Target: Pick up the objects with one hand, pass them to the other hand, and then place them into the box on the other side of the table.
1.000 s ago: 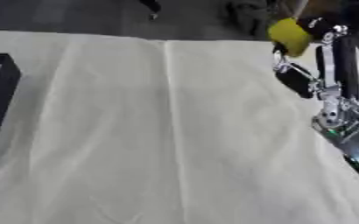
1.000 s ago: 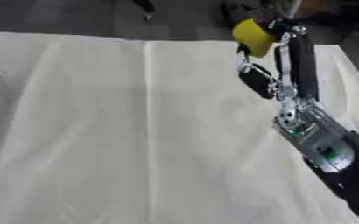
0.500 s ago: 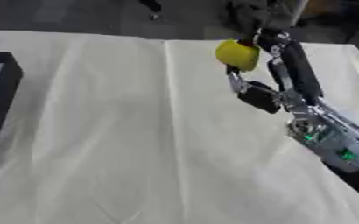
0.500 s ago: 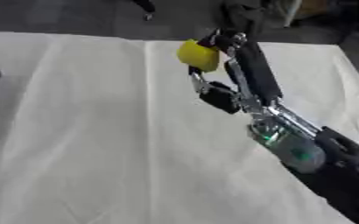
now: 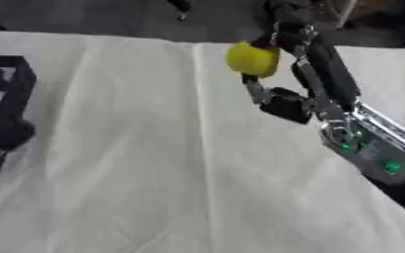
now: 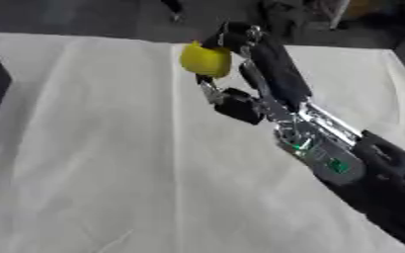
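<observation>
A yellow object (image 5: 253, 59), rounded and roughly ball-like, is held up above the far middle of the table, pinched between the thumb and the curled fingers of the right hand (image 5: 285, 74). The thumb reaches up to it from below and the fingers close over it from behind and above, so that the hand is clamped on the object and no gap can be seen at the contact. The right arm (image 6: 327, 158) runs in from the lower right, its silver forearm housing showing small green lights.

Beneath all this the white cloth (image 5: 154, 163) is spread over the table, creased lengthwise. At the left edge the black box (image 5: 7, 79) is seen (only part of it falls inside the view), well apart from the object. Just below it a dark shape (image 5: 5, 136) shows, probably the left hand, though whether its fingers are spread or curled cannot be told.

The step in hand is judged to be the carry toward the hand-over. It would be done well if the object were brought across at a steady height, kept clear of the cloth, and offered with its free left side exposed, the pinch being released only once the receiving hand has closed round it.
</observation>
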Controlling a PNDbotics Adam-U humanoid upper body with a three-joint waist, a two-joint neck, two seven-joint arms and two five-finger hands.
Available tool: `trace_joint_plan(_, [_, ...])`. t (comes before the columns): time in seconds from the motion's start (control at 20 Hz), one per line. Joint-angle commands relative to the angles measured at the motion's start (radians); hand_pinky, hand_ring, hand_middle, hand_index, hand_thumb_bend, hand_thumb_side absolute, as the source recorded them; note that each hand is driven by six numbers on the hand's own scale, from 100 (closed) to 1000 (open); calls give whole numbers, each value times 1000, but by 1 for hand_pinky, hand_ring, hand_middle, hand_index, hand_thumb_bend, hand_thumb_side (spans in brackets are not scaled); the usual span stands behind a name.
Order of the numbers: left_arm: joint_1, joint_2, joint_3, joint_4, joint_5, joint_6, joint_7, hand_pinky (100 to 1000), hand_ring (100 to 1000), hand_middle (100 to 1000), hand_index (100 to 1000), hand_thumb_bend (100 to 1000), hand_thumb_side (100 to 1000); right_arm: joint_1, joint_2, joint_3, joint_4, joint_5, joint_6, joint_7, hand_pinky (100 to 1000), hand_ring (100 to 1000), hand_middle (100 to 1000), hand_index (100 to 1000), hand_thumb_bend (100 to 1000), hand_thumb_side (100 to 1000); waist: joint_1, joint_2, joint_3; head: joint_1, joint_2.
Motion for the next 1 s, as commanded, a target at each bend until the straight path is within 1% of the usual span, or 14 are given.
trace_joint_plan(0.05, [-32,11,-29,-18,-20,10,-62,998,309,784,879,808,500,-40,-25,1,-19,-26,-29,18,687,601,486,523,121,100,7,-28,-3,9,6])
trace_joint_plan(0.25, [-73,-21,-79,-18,-34,31,-127,999,311,785,880,812,504,-85,0,8,-19,-70,-41,67,682,600,484,523,102,100,6,-33,-9,24,10])
trace_joint_plan(0.5, [-132,-75,-110,-18,-72,62,-157,996,308,787,883,820,504,-116,32,24,-19,-98,-41,109,675,598,479,520,100,100,6,-37,-9,38,6])
trace_joint_plan(0.75, [-172,-127,-116,-18,-114,115,-121,1000,310,794,889,820,468,-133,69,41,-19,-119,-39,138,666,594,472,515,100,100,6,-38,-5,45,4])
trace_joint_plan(1.0, [-204,-171,-121,-18,-160,155,-37,1000,307,797,896,828,470,-141,101,66,-19,-130,-33,148,664,593,468,514,100,100,5,-35,1,50,-1])
